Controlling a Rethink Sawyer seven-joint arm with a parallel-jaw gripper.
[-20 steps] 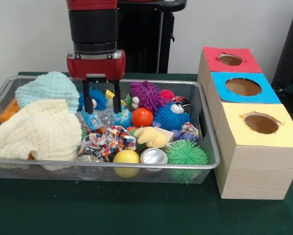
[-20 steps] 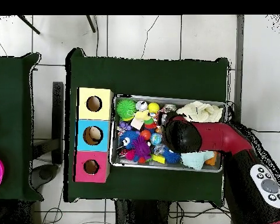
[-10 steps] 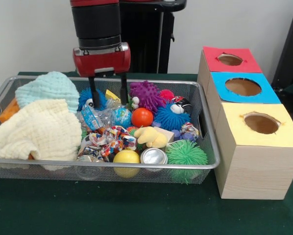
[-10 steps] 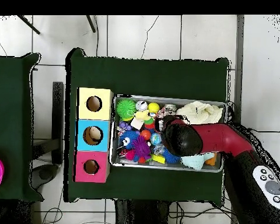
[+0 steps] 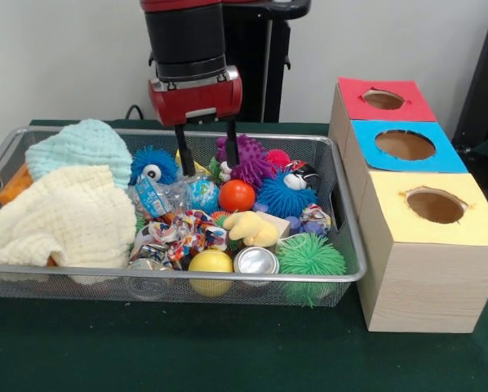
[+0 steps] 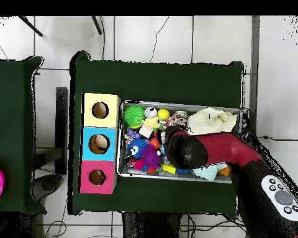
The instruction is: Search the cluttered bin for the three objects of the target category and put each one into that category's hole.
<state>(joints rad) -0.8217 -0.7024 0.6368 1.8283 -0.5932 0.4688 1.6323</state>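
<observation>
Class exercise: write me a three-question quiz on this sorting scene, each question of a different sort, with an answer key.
1. True or false: the robot's black two-fingered gripper holds the smooth orange ball.
2. Which top colour has the wooden hole box nearest the silver wire-mesh bin's front edge, in the front view? A red, B blue, C yellow.
3. Fill in: the fuzzy green spiky ball lies beside the shiny silver ____.

Key: 1 false; 2 C; 3 can.

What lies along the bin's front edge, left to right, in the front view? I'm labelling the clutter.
Cream cloth → crumpled patterned wrapper → yellow ball → silver can → green spiky ball, then outside the bin the yellow-topped box.
</observation>
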